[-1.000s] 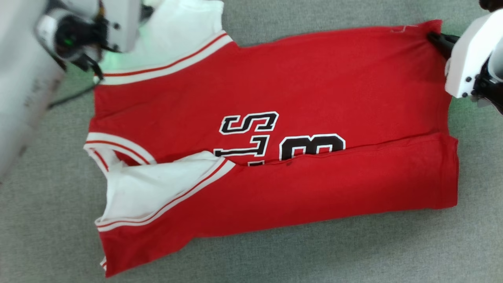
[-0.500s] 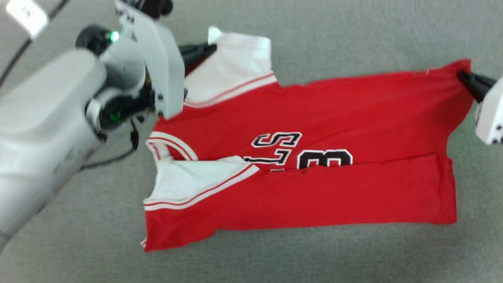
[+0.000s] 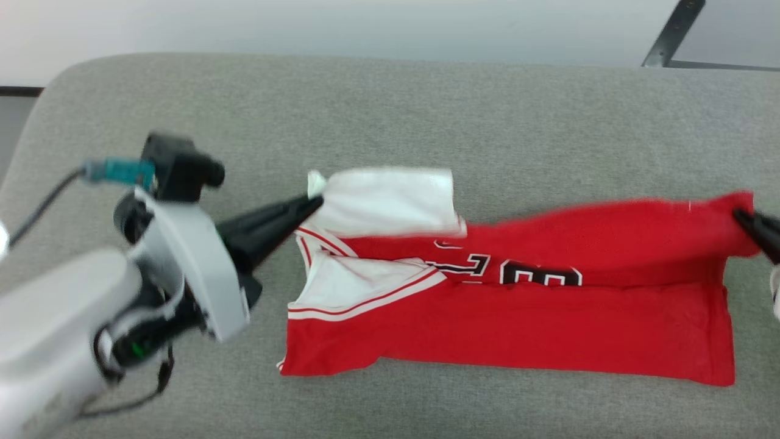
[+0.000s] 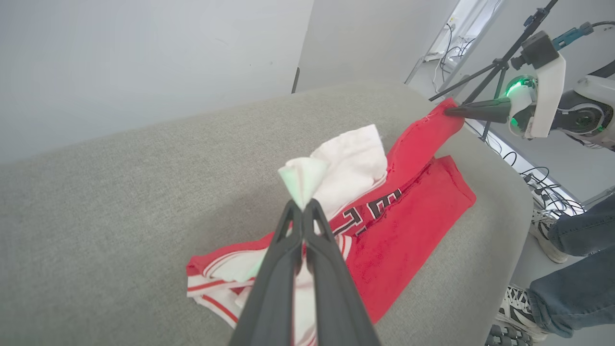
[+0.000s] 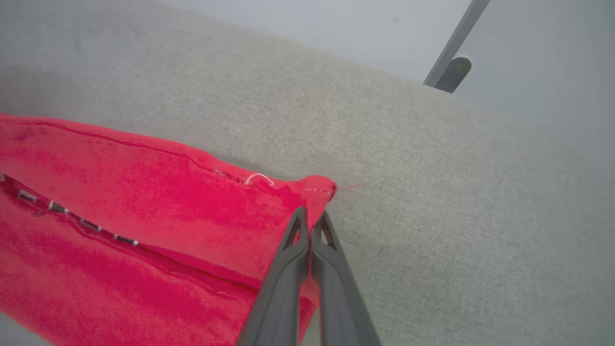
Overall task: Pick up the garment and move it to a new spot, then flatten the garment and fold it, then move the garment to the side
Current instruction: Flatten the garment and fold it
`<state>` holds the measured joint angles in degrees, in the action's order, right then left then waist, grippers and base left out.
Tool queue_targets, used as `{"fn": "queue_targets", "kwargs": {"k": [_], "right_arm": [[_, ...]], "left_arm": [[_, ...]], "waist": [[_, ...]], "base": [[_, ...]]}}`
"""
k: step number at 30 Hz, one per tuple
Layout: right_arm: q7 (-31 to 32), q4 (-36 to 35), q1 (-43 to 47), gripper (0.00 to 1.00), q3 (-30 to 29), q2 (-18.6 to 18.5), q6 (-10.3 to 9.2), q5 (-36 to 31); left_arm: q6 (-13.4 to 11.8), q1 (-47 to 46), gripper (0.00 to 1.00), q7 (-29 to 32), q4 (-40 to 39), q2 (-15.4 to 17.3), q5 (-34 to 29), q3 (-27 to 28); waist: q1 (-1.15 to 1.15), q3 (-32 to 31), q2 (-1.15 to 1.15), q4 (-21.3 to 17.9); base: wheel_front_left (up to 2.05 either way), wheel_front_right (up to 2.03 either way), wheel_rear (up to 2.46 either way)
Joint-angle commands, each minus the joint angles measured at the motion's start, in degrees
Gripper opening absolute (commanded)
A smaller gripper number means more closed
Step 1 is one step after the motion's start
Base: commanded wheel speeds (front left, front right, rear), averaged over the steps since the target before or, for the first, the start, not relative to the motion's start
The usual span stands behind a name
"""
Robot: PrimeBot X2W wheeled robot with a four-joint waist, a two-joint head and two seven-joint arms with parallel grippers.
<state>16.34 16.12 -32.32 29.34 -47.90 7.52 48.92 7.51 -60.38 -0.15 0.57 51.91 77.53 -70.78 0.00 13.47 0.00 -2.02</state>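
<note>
The red jersey garment (image 3: 506,323) lies on the grey cushion, its near long edge folded over onto the black letters. My left gripper (image 3: 312,202) is shut on the white sleeve corner (image 4: 303,179) and holds it lifted off the surface. My right gripper (image 3: 740,218) is shut on the far red hem corner (image 5: 317,192), also raised. The back half of the garment (image 4: 418,139) hangs stretched between the two grippers above the lower layer. In the left wrist view the right gripper (image 4: 449,111) shows at the upper right, pinching the red cloth.
The grey cushion (image 3: 390,116) reaches back to a pale wall, with bare surface behind and in front of the garment. A dark metal stand leg (image 3: 673,30) is at the upper right. A person's jeans and shoes (image 4: 571,250) stand beside the cushion's end, near cables on the floor.
The head camera has tilted up, showing the cushion's back edge. Both grippers have raised their corners, lifting the garment's far half and bringing it forward over the letters.
</note>
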Motion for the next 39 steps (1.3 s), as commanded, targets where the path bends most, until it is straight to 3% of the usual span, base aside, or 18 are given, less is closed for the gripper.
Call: {"fn": "queue_targets", "kwargs": {"k": [1,6,15,26,31,32,33,34,35,37,39], "right_arm": [[0.6,-2.0,3.9,0.00,-1.6,-0.9,-0.06,0.4],[1.2,-6.0,11.0,0.00,-6.5,-1.1,-0.06,-0.4],[2.1,-10.9,19.3,0.00,-12.6,1.8,-0.05,-3.0],[3.7,-12.9,23.8,0.00,-16.1,6.4,-0.06,-6.2],[3.4,-13.4,23.8,0.00,-17.6,7.3,-0.06,-7.2],[3.3,-13.4,23.7,0.09,-17.7,7.5,-0.06,-7.3],[3.1,-13.5,23.6,0.36,-17.9,7.6,-0.06,-7.5],[3.0,-13.7,23.4,0.55,-18.1,7.7,-0.06,-7.6],[2.8,-14.0,23.2,1.00,-18.4,7.8,-0.05,-7.7],[3.0,-14.3,23.0,1.00,-19.2,7.8,-0.06,-7.6],[3.5,-14.8,22.9,1.00,-19.8,7.4,-0.06,-7.1]], "left_arm": [[-0.8,3.0,0.00,-2.5,-2.5,1.0,-0.8,-0.2],[-3.7,8.5,0.00,-7.6,-6.4,3.2,-2.6,-0.6],[-7.2,14.8,0.00,-12.7,-8.4,2.6,-4.0,-0.8],[-10.0,22.1,0.00,-15.0,-3.8,-2.5,-6.8,2.4],[-9.2,23.7,0.00,-15.1,-1.1,-5.3,-8.1,4.5],[-9.2,24.1,0.00,-15.1,-0.5,-5.7,-8.4,5.0],[-9.2,24.5,0.11,-15.1,0.0,-6.1,-8.5,5.3],[-9.3,24.6,0.28,-15.1,0.5,-6.3,-8.9,5.6],[-9.4,24.8,0.43,-15.1,1.0,-6.5,-9.3,5.9],[-9.0,25.4,0.99,-15.1,1.5,-6.8,-9.7,6.7],[-9.0,25.7,1.00,-15.0,1.6,-6.7,-10.2,7.7]], "waist": [[0.00,-0.3,0.00,0.9],[0.00,1.7,0.00,0.9],[0.00,5.6,0.00,0.9],[0.00,7.5,0.00,0.6],[0.00,6.5,0.00,0.6],[0.00,6.2,0.00,0.6],[0.00,5.8,0.00,0.6],[0.00,5.5,0.00,0.6],[0.00,5.2,0.00,0.5],[0.00,4.2,0.00,0.6],[0.00,3.5,0.00,0.7]], "base": [[0.00,0.00,0.00],[0.00,0.00,0.00],[0.00,0.00,0.00],[0.00,0.00,0.00],[0.00,0.00,0.00],[0.00,0.00,0.00],[0.00,0.00,0.00],[0.00,0.00,0.00],[0.00,0.00,0.00],[0.00,0.00,0.00],[0.00,0.00,0.00]]}}
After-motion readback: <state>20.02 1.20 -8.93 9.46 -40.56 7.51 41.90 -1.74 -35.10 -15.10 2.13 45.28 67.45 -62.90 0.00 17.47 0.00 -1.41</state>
